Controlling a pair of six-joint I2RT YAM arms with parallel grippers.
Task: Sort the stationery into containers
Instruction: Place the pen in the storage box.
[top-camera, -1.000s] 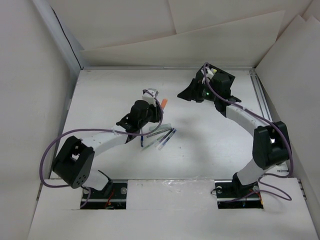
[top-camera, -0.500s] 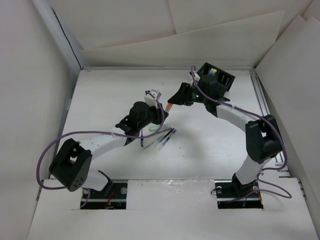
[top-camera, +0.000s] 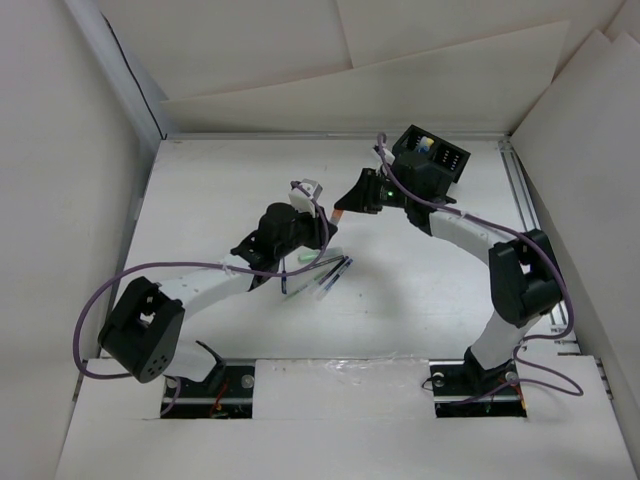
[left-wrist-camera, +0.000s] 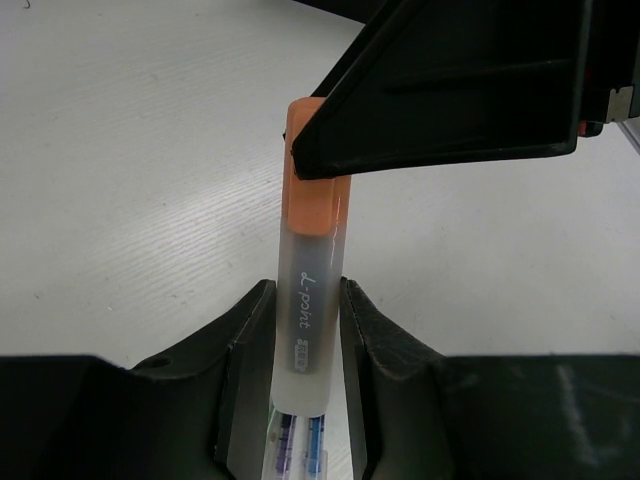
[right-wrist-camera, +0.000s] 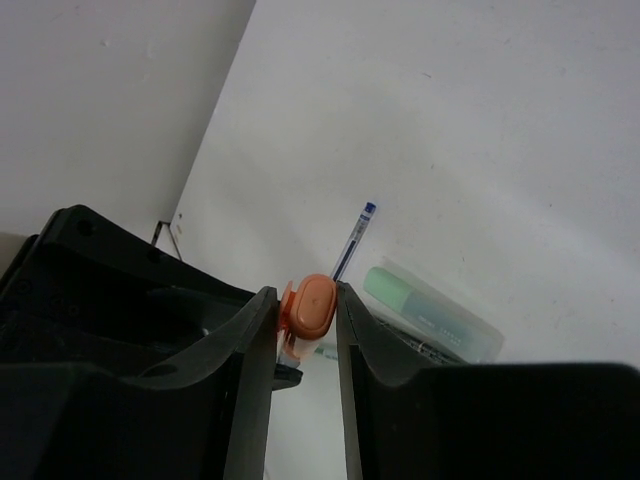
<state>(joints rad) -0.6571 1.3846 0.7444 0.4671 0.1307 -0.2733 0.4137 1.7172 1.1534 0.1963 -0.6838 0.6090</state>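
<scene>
above the table (top-camera: 200, 190), left gripper (left-wrist-camera: 303, 292) clamps the orange-capped marker (left-wrist-camera: 312, 255), right gripper (right-wrist-camera: 300, 296) pinches its cap (right-wrist-camera: 313, 306).

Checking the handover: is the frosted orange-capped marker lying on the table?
No, the left gripper clamps the frosted orange-capped marker above the white table.

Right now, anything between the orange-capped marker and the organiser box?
No loose object visible between them. The marker is pinched by left gripper and right gripper; only the right arm's wrist sits before the organiser box.
</scene>
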